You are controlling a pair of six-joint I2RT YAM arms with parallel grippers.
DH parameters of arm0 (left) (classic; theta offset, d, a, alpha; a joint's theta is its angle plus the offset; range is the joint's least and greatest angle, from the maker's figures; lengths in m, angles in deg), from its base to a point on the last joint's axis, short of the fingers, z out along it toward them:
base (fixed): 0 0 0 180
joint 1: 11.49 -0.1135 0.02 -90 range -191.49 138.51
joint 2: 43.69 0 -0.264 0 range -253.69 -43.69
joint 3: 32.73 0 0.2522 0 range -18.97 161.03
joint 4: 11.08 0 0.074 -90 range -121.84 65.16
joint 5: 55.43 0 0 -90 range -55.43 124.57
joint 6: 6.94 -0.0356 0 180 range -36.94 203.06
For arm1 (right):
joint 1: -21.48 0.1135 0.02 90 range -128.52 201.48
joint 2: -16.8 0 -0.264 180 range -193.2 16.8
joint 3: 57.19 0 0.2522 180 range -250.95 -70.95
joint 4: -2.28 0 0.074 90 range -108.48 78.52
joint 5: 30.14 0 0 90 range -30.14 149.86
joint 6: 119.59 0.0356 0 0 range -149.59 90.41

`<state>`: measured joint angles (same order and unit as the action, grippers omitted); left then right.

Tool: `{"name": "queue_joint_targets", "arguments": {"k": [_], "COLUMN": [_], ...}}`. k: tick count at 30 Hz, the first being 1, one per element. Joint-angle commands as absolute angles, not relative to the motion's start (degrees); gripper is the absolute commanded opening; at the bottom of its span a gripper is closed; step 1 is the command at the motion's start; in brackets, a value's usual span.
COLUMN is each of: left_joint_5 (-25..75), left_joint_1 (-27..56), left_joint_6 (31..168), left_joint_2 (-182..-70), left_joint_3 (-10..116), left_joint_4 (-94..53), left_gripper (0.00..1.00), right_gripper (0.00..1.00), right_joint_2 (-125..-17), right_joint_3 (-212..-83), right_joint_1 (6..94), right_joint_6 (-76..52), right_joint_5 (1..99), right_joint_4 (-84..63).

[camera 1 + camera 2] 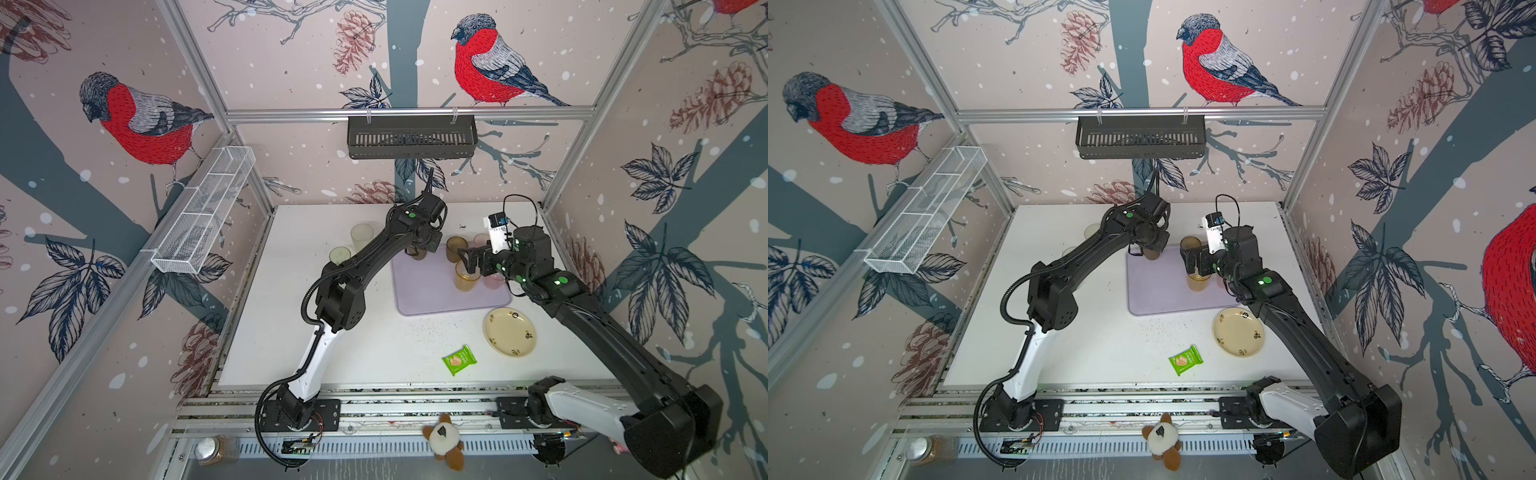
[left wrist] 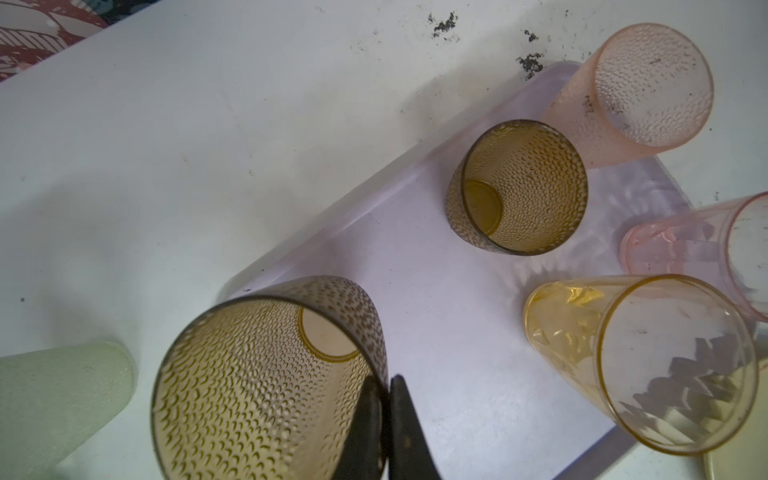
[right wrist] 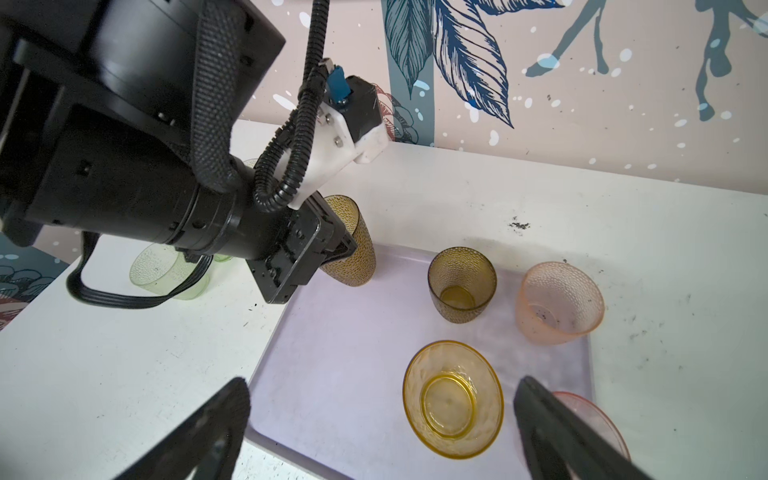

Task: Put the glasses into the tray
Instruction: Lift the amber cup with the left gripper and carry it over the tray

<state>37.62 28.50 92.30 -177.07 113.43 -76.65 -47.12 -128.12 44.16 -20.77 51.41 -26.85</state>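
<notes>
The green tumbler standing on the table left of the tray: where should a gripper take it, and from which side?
Pinch the rim wall of the green tumbler from above, one finger inside, one outside: it stands upright, mouth open. Probably take its near side; the pale tumbler stands close behind.

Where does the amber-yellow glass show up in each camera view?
In a top view: amber-yellow glass on the tray, partly covered by the open right gripper.
In a top view: the glass in the same spot, gripper overlapping it.
Left wrist: the glass on the tray beside a pink glass.
Right wrist: the glass on the tray, seen between the right gripper's fingers.
Shared landmark: the lilac tray under it in every view.
</notes>
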Motion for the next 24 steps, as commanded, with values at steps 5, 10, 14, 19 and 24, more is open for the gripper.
{"name": "queue_joint_targets", "arguments": {"k": [5,10,14,19,24], "left_joint_5": [36.4,35.8,36.1,37.0,37.2], "left_joint_1": [29.7,30.5,30.9,31.0,30.9], "left_joint_6": [92.7,92.7,92.6,91.9,91.7], "left_joint_2": [-178.5,-179.6,-180.8,-181.6,-182.3], "left_joint_3": [114.1,114.5,115.6,116.0,116.6], "left_joint_4": [-76.6,-75.6,-75.5,-74.6,-74.3], "left_gripper": [0.00,0.00,0.00,0.00,0.00], "right_gripper": [1.00,1.00,1.00,1.00,0.99], "right_joint_2": [-46.1,-45.3,-44.9,-44.7,-44.6], "right_joint_3": [-127.0,-126.1,-126.0,-126.1,-126.2], "right_joint_1": [43.5,43.0,42.5,42.2,42.1], "right_joint_6": [-20.2,-20.1,-20.0,-19.9,-19.8], "right_joint_5": [52.4,52.4,52.4,52.5,52.5], "right_joint_4": [-26.2,-26.1,-26.2,-26.4,-26.4]}}
